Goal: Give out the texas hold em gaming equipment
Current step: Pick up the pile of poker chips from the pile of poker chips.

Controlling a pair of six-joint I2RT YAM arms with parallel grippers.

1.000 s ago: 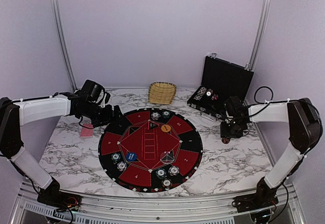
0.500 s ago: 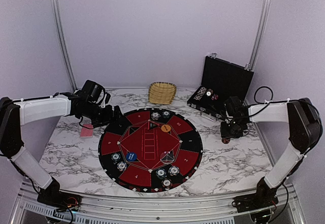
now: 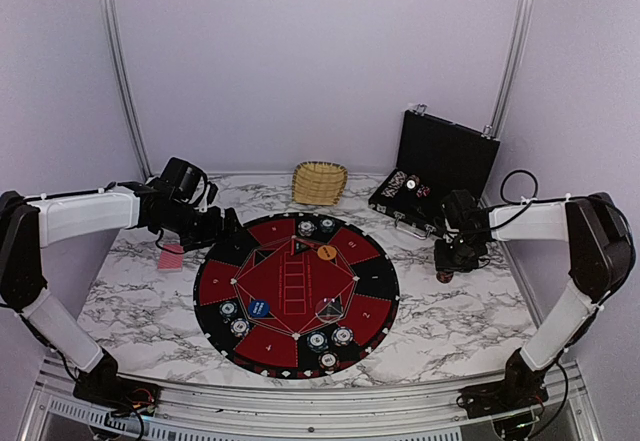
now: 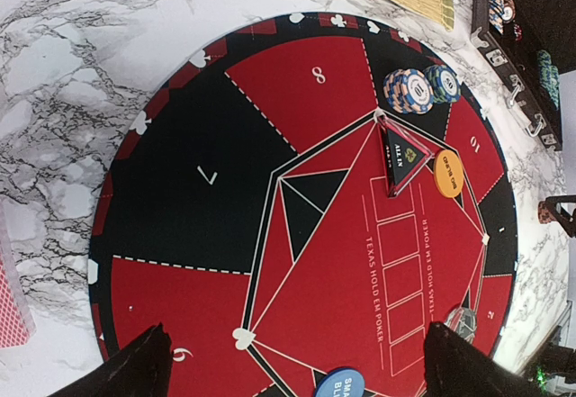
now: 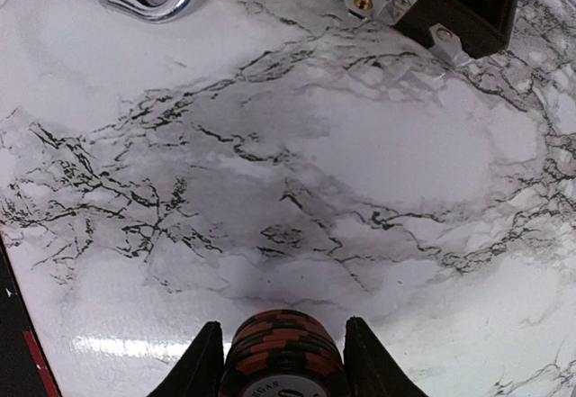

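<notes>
Partly cropped chips (image 5: 281, 354) in right tool (image 5: 282, 327)

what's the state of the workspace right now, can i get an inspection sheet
surface: marble-patterned table with a round black-and-red mat in the middle
job's things: teal-and-white chips in small groups on the mat; orange disc and blue disc also on it; red-backed cards on the table left of the mat
clutter: wicker basket and open black case at the far edge
grippers: left gripper open and empty over the mat; right gripper closed on a dark red chip stack
cables: black cable looping above the right arm
surroundings: pale walls, metal posts
</notes>
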